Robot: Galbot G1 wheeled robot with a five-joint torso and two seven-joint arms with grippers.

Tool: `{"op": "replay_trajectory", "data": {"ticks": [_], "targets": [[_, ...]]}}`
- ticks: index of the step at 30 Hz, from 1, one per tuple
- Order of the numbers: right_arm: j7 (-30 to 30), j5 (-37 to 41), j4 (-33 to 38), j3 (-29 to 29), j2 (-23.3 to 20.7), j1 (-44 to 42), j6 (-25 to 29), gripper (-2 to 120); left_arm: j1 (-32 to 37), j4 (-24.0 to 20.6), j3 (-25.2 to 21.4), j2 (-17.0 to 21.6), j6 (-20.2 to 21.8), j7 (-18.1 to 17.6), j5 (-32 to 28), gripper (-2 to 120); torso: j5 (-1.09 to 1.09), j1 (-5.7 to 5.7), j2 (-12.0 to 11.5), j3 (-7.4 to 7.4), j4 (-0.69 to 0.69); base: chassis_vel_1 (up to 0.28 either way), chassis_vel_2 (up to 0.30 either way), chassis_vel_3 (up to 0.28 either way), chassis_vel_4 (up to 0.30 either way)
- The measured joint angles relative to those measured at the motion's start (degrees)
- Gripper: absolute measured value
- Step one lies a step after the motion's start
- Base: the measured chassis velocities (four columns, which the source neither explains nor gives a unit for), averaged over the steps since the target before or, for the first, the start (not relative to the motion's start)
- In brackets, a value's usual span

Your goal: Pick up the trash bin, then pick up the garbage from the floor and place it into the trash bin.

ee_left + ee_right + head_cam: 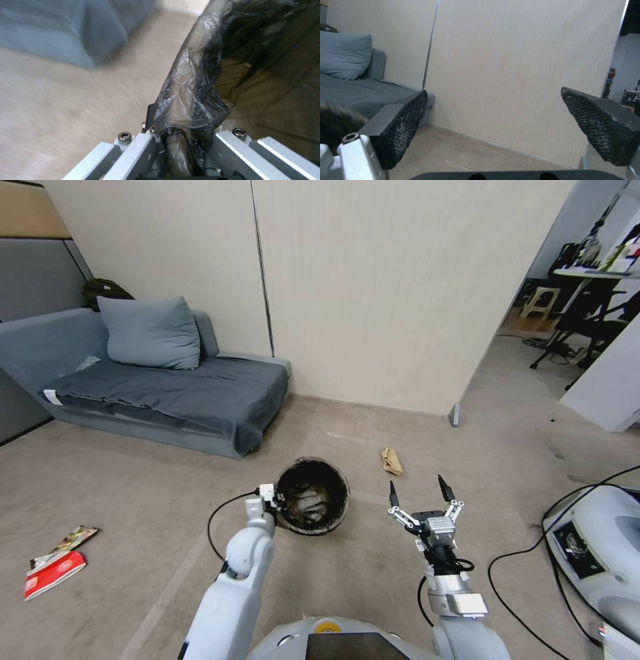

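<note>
Walls: pale beige panels (373,293) with a dark vertical seam.
Floor: beige-grey carpet (133,493) with faint pale tape lines.
Sofa: grey-blue (167,393), on the left against the wall, with a grey pillow (150,333) (a dark bag behind it).
Doorway: right, with a desk (593,273), a black chair (587,323) and a stool (540,301) beyond.

A grey sofa bed (167,393) stands against the beige wall panels (373,287) at the left, with a grey-blue cushion (150,333) propped at its head and a dark green bundle (103,290) behind that. At the right, black cables (533,553) trail to a white machine (600,553), and beyond the opening stand office chairs (587,323) and a small stool (540,301).
</note>
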Motion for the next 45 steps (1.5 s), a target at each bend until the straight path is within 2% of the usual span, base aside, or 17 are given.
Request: {"op": "replay_trajectory", "data": {"ticks": [2, 4, 6, 14, 21, 45], "targets": [[-0.04, 0.05, -0.03, -0.02, -0.01, 0.02, 0.04, 100, 2.98, -4.95, -0.46, 0.06, -0.18, -0.14, 2.32, 2, -0.01, 0.00, 0.00, 0.00, -0.01, 0.000, 0.000, 0.000, 0.000], [-0.04, 0.17, -0.10, -0.04, 0.00, 0.16, 0.07, 100, 4.23, -6.62, -0.58, -0.10, -0.32, -0.16, 3.35, 2, 0.00, 0.00, 0.00, 0.00, 0.00, 0.000, 0.000, 0.000, 0.000], [-0.02, 0.57, -0.29, -0.13, 0.00, 0.46, 0.12, 100, 7.46, -10.14, -0.63, -0.96, -1.16, -0.13, 6.39, 2, -0.01, 0.00, 0.00, 0.00, -0.01, 0.000, 0.000, 0.000, 0.000], [0.07, 1.93, -0.72, -0.27, 0.00, 1.08, 0.17, 100, 15.25, -15.44, 0.61, -4.23, -6.14, 0.35, 13.29, 2, -0.01, 0.00, 0.00, -0.01, 0.00, 0.000, 0.000, 0.000, 0.000], [0.13, 2.38, -0.73, -0.15, 0.00, 1.03, 0.18, 100, 16.78, -16.50, 1.62, -3.99, -7.62, 0.14, 14.74, 2, -0.01, 0.00, 0.00, 0.00, -0.01, 0.000, 0.000, 0.000, 0.000], [-1.07, 2.31, -0.26, 0.48, 0.00, 0.56, 0.11, 100, 15.65, -16.18, 1.90, -2.86, -6.46, -0.39, 14.26, 2, 0.00, 0.00, 0.00, -0.01, 0.00, -0.021, 0.019, 0.020, -0.015]]}}
